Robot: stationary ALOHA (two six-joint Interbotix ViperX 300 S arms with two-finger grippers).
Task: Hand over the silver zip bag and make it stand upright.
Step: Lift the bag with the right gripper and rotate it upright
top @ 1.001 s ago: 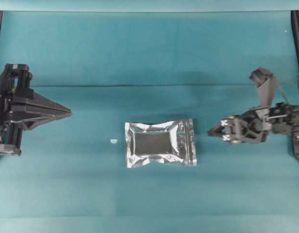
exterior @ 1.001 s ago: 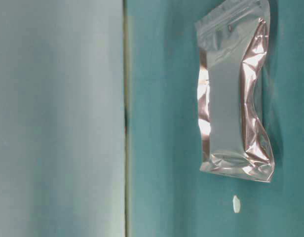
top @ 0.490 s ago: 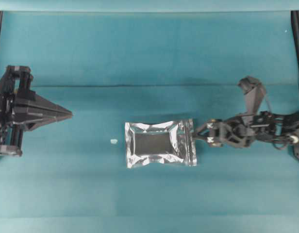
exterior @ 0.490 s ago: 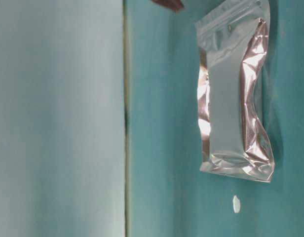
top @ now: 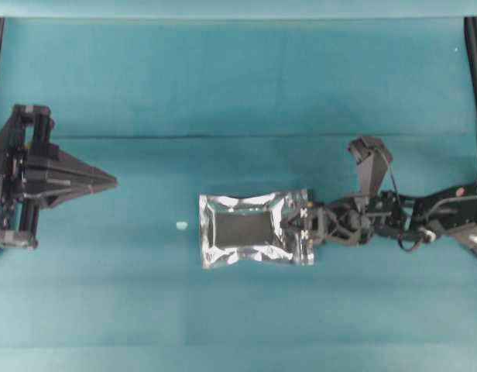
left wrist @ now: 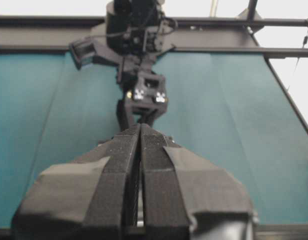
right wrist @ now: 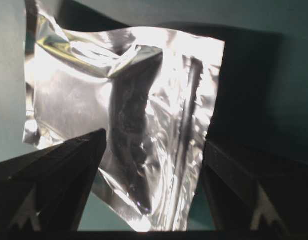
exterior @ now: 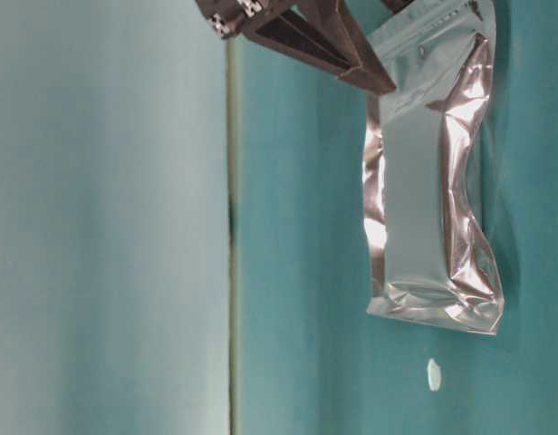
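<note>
We see the right pincer (top: 304, 227) has reached the silver zip bag (top: 250, 230), jaws wide astride its zip edge; left pincer (top: 107, 183) closed, empty.

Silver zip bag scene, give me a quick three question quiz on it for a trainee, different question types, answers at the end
1. True or false: the silver zip bag stands upright on the teal table.
2. Which gripper has its open jaws at the bag's zip edge?
A. the left gripper
B. the right gripper
C. neither
3. Fill in: the small white speck lies on the side of the bag towards the ____ gripper.

Key
1. False. It lies flat.
2. B. In the right wrist view its fingers straddle the bag's near edge, not yet closed on it; the left gripper is shut, far from the bag.
3. Left.
</note>
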